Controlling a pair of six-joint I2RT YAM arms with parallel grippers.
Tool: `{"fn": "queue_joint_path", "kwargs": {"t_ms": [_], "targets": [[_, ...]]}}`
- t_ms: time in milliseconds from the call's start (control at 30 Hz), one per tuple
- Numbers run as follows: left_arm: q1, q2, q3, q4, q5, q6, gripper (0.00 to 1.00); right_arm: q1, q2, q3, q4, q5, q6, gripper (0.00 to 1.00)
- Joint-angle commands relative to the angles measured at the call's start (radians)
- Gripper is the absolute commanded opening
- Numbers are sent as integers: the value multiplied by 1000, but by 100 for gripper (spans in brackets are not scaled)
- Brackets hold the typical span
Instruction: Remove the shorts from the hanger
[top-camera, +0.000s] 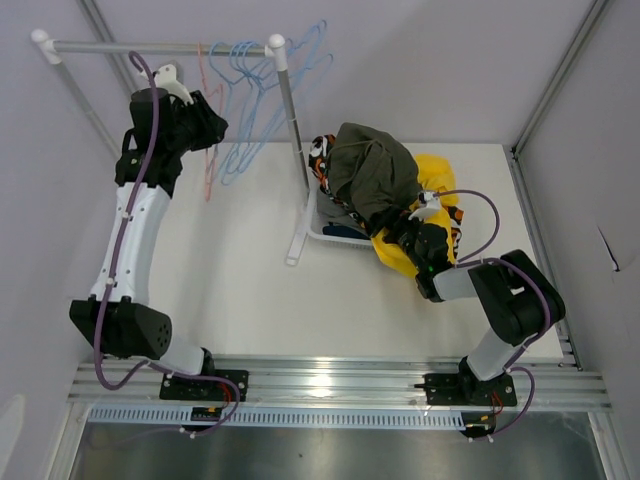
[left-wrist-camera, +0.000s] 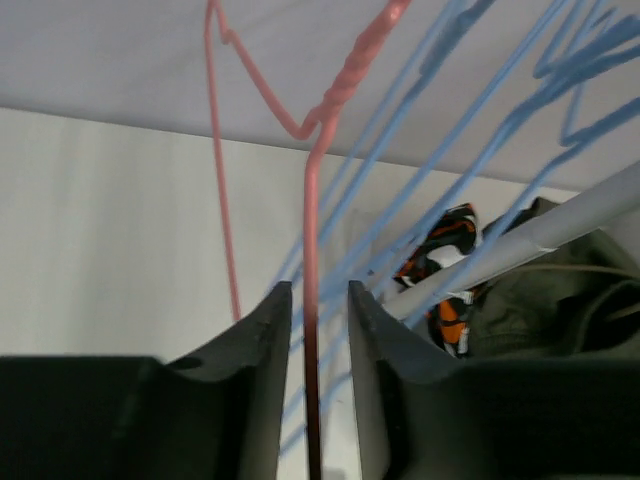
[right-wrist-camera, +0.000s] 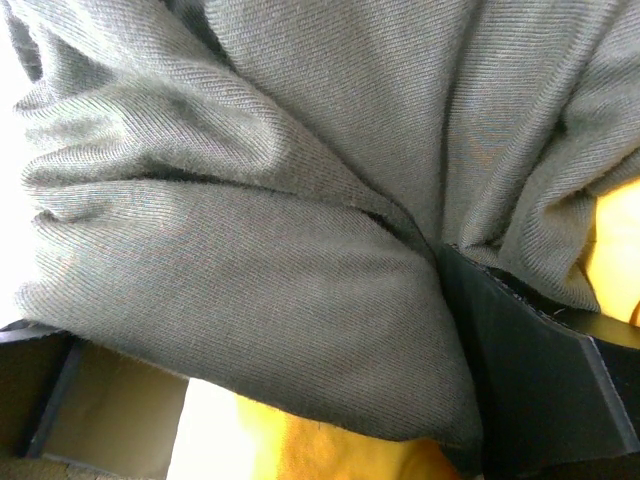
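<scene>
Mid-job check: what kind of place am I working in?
Probably a lab test cell, not a home: aluminium-framed walls, a metal mounting rail, and a small pipe rack of bare wire hangers.

Olive shorts (right-wrist-camera: 250, 300) matt twill cloth; pink hanger (left-wrist-camera: 311, 250) glossy wire.

I read this as lab robot cell: white table (top-camera: 250, 290) boxed by blank grey walls (top-camera: 430, 60), aluminium posts (top-camera: 557, 75), arm bases (top-camera: 205, 385) bolted to rail (top-camera: 330, 378) along near edge.
</scene>
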Motion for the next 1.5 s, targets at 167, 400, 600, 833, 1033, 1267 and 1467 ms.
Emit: {"fn": "queue_joint_path", "kwargs": {"t_ms": [167, 400, 600, 833, 1033, 1267, 1467], "targets": [[4, -173, 34, -57, -1, 17, 91, 54, 11, 0, -301, -44, 1, 99], [5, -322, 33, -133, -13, 62, 99, 85, -260, 87, -634, 84, -87, 99], [4, -540, -131, -124, -10, 34, 99, 151, -541, 257, -950, 230, -181, 99], [4, -747, -351, -108, -2, 11, 99, 240, -768, 391, -1269, 385, -149, 99], [4, -969, -611, -127, -1, -3, 99, 364, -1050, 356, -1523, 333, -86, 100], [4, -1178, -760, -229, -39, 13, 99, 389, -1303, 337, -1680, 257, -34, 99], [-2, -1215, -797, -286, -86, 20, 99, 389, -1413, 349, -1671, 257, -77, 99]]}}
